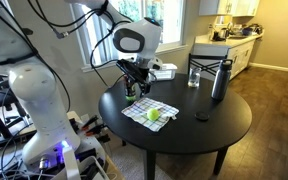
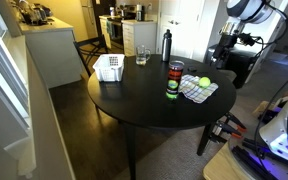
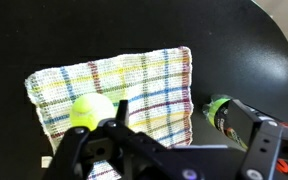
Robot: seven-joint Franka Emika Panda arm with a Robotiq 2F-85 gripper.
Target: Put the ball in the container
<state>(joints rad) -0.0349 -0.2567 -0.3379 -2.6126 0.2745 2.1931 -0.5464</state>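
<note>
The yellow-green ball (image 1: 154,115) lies on a checkered cloth (image 1: 144,109) on the round black table (image 1: 219,128). It also shows in the other exterior view (image 2: 204,82) and in the wrist view (image 3: 90,110). The container (image 2: 174,80), a small upright tennis ball can with a dark maroon top and a greenish base, stands beside the cloth; the wrist view shows it (image 3: 222,112) at the right. My gripper (image 1: 134,86) hovers above the cloth's edge, to the side of the can. In the wrist view the gripper (image 3: 184,128) is open and empty, with the ball near its left finger.
A white rectangular bin (image 2: 108,67), a clear glass (image 2: 142,55) and a dark tall bottle (image 2: 166,45) stand at the table's far side. A small dark object (image 1: 202,117) lies near the cloth. The robot base stands close to the table edge.
</note>
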